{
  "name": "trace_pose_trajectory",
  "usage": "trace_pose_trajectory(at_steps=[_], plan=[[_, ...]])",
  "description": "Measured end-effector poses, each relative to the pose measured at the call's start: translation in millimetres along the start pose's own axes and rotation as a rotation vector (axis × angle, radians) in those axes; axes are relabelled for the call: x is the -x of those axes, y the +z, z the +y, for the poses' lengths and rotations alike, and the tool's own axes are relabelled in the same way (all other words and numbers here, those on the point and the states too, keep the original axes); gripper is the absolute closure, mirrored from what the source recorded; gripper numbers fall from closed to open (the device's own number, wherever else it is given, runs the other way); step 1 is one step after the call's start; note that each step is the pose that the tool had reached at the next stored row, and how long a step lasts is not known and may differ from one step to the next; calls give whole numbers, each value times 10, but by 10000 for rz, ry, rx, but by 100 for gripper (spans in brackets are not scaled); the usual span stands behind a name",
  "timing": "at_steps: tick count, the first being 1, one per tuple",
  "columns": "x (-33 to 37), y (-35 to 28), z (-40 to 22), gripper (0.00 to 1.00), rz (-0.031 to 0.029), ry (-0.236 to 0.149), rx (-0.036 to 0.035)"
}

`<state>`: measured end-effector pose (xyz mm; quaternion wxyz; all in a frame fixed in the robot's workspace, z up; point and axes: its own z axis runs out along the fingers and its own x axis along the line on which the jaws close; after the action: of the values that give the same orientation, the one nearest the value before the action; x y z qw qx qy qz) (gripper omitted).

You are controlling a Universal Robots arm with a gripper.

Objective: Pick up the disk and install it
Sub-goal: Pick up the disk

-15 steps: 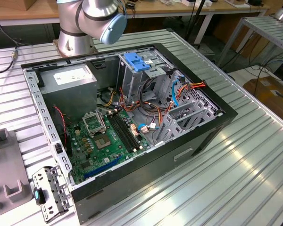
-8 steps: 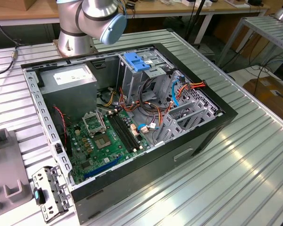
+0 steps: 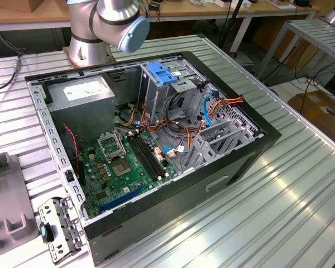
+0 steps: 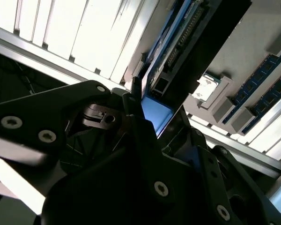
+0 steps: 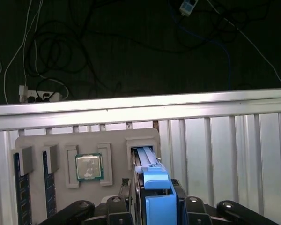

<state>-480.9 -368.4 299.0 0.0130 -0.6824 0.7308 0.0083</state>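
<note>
A ribbed aluminium table carries an open black computer case; past its edge, cables trail over dark floor. In a matte grey slotted tray the disk stands edgewise, with the gripper jaws clamped on its smooth blue end.

Partly hidden, partly cut off

In the first wrist view the disk stands in a tray slot, the part inside it hidden, and the picture's edge cuts off the gripper. In the exterior view the arm runs off the top edge.
</note>
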Motion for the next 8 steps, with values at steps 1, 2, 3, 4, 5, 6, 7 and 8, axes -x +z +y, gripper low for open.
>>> trace_pose_trajectory(at_steps=[1,2,3,4,5,6,7,8], plan=[[15,8,3,55,0,1,-3],[25,15,4,55,1,0,-4],[31,23,5,55,0,1,-6],[33,32,8,55,-1,0,-17],[32,42,19,55,-1,0,-37],[31,49,23,55,-3,-1,-44],[31,52,27,55,-3,-2,-47],[29,53,30,55,0,-2,-51]])
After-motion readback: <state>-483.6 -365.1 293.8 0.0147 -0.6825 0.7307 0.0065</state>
